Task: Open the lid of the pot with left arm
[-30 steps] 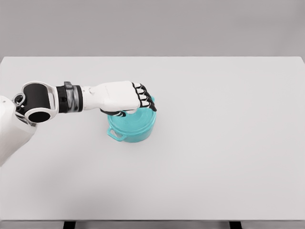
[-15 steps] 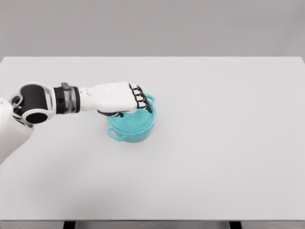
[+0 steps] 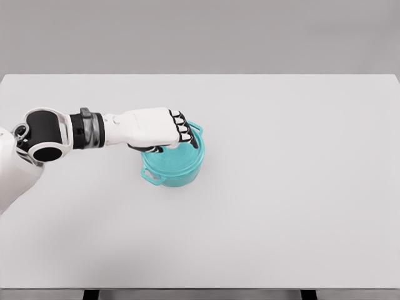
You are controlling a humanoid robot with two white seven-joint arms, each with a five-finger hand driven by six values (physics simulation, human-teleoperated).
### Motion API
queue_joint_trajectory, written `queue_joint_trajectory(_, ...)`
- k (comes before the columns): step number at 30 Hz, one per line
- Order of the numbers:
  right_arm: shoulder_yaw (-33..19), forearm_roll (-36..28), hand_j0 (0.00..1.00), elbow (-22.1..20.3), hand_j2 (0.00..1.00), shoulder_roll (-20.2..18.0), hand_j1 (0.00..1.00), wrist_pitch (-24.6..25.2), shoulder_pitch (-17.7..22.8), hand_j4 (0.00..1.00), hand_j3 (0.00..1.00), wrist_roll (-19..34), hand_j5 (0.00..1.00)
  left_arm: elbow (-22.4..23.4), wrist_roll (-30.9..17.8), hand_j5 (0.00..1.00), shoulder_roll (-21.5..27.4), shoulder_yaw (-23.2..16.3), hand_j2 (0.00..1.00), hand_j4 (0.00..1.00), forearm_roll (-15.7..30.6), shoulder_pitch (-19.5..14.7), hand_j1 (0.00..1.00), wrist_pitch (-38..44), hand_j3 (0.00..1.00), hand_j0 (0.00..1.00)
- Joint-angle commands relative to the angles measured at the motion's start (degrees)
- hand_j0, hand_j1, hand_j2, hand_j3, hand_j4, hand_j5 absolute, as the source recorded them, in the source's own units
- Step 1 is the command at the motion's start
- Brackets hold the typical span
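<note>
A teal pot (image 3: 177,172) with two side handles stands on the white table (image 3: 300,187), left of the middle. Its teal lid (image 3: 182,156) sits on top, and my hand covers much of it. My left hand (image 3: 170,144) reaches in from the left and lies over the lid's middle. The fingers (image 3: 186,132) curl down on the far side and the thumb sits on the near side, closing on the lid's knob, which is hidden under the palm. The lid still looks seated on the pot. The right arm is out of view.
The table's far edge runs across the picture at the top and its front edge along the bottom. Nothing else stands on it.
My left hand has shifted slightly to the left and back over the lid. The pot has stayed where it was.
</note>
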Motion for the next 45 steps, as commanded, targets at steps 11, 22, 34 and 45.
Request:
queue_joint_trajectory(11, 0.0, -0.1, 1.0, 0.0, 1.0, 0.0, 1.0, -0.1, 0.0, 1.0, 1.0, 0.0, 1.0, 0.0, 0.0, 0.74, 0.0, 0.0, 0.74, 0.74, 0.1, -0.1, 0.74, 0.2, 0.74, 0.74)
queue_joint_trajectory(22, 0.0, -0.1, 1.0, 0.0, 1.0, 0.0, 1.0, -0.1, 0.0, 1.0, 1.0, 0.0, 1.0, 0.0, 0.0, 0.72, 0.6, 0.0, 0.72, 0.72, -0.1, 0.0, 0.72, 0.2, 0.72, 0.72)
queue_joint_trajectory(34, 0.0, -0.1, 1.0, 0.0, 1.0, 0.0, 1.0, -0.1, 0.0, 1.0, 1.0, 0.0, 1.0, 0.0, 0.0, 0.69, 0.6, 0.0, 0.69, 0.69, -0.2, 0.3, 0.69, 0.2, 0.69, 0.69)
queue_joint_trajectory(45, 0.0, -0.1, 1.0, 0.0, 1.0, 0.0, 1.0, -0.1, 0.0, 1.0, 1.0, 0.0, 1.0, 0.0, 0.0, 0.66, 0.6, -0.3, 0.66, 0.66, -0.2, 0.3, 0.66, 0.2, 0.66, 0.66)
